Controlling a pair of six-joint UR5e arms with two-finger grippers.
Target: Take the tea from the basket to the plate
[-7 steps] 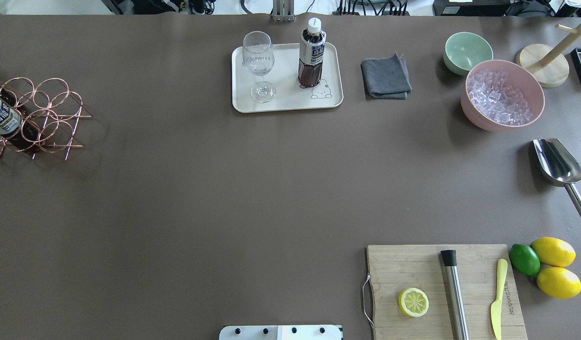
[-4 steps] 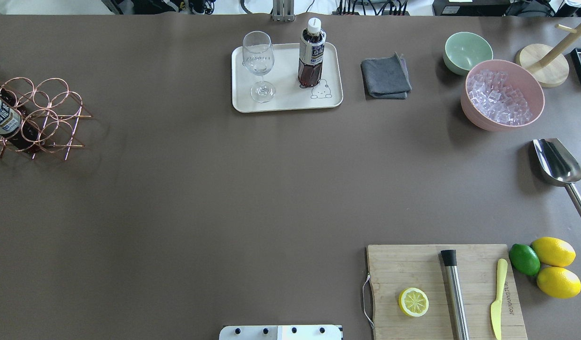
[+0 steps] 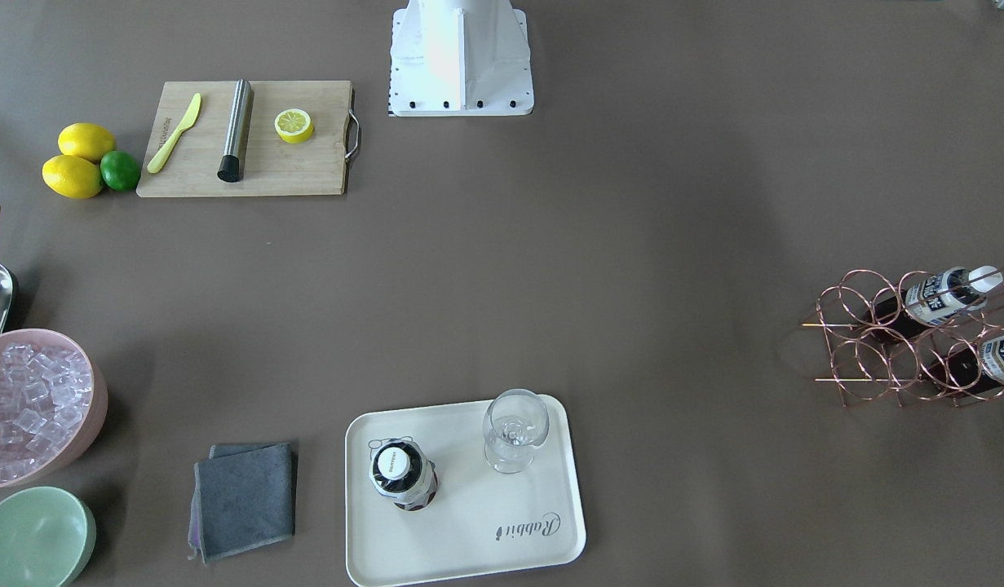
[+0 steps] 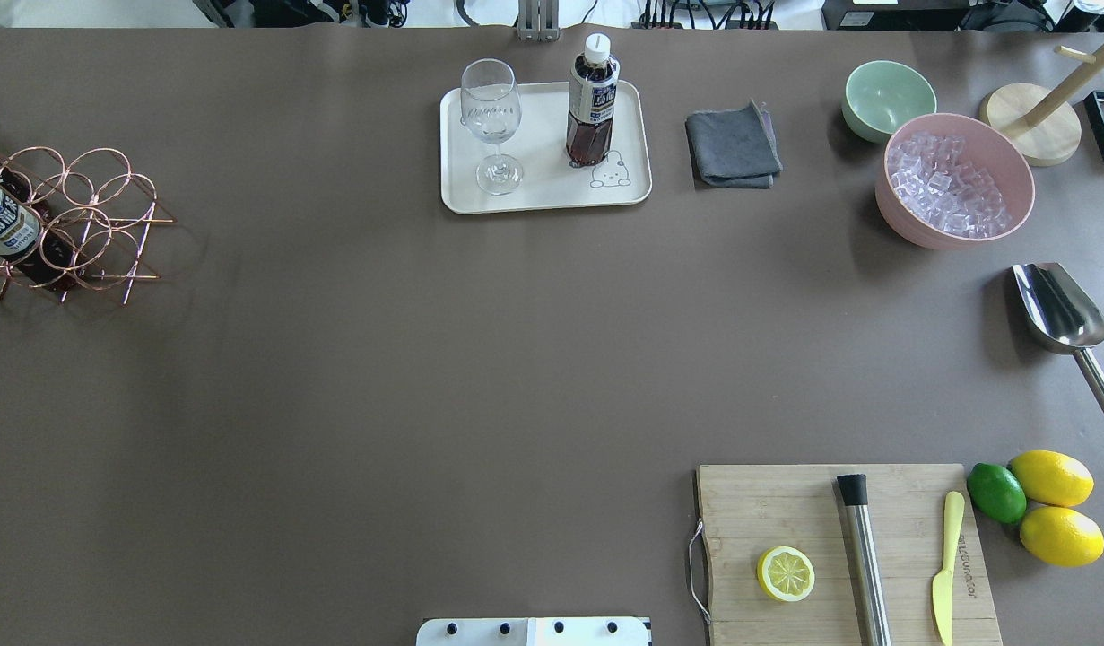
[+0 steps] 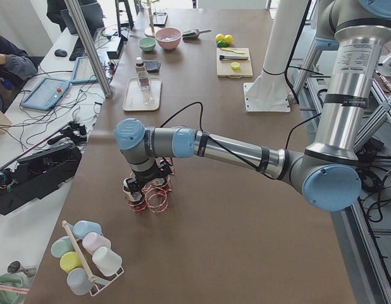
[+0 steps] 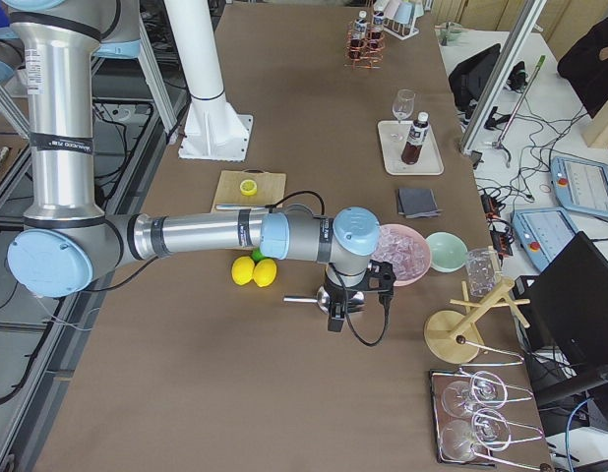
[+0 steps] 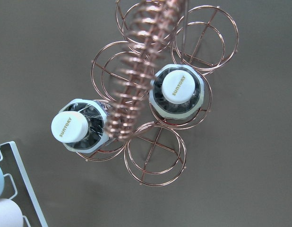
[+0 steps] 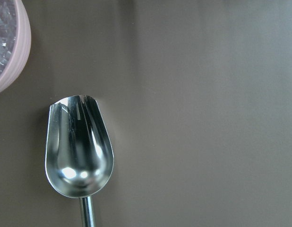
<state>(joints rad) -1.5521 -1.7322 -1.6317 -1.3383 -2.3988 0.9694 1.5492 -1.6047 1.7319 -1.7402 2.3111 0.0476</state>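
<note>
- The brown tabletop (image 4: 381,377) runs the length of the room; the plate is at its far middle and the basket out at the robot's left end.
- The left arm (image 5: 233,149) is stretched out low and nearly level. Its wrist is bent so that the left fingers (image 5: 143,183) hang straight down, right over the basket. They are wide open and have hold of nothing.
- The right arm (image 6: 201,234) reaches out level too, wrist turned down, with the right fingers (image 6: 335,317) pointing at the tabletop just above the metal ice scoop (image 8: 80,149). They are wide open too.
- The pink bowl of ice (image 4: 955,179) sits just beyond the scoop's mouth.
- The plate (image 4: 543,184), a cream rectangular tray, lies flat.
- The basket (image 7: 132,90), a copper wire carrier, stands on the tabletop well apart from the plate.
- One tea bottle (image 4: 592,108) stands upright on the plate at the bear-drawing end, white cap on.
- Two more tea bottles (image 7: 178,90) stand capped in basket cells on opposite sides of the coiled handle.
- A wine glass (image 4: 491,121) stands upright on the plate beside the tea bottle, not touching it.
</note>
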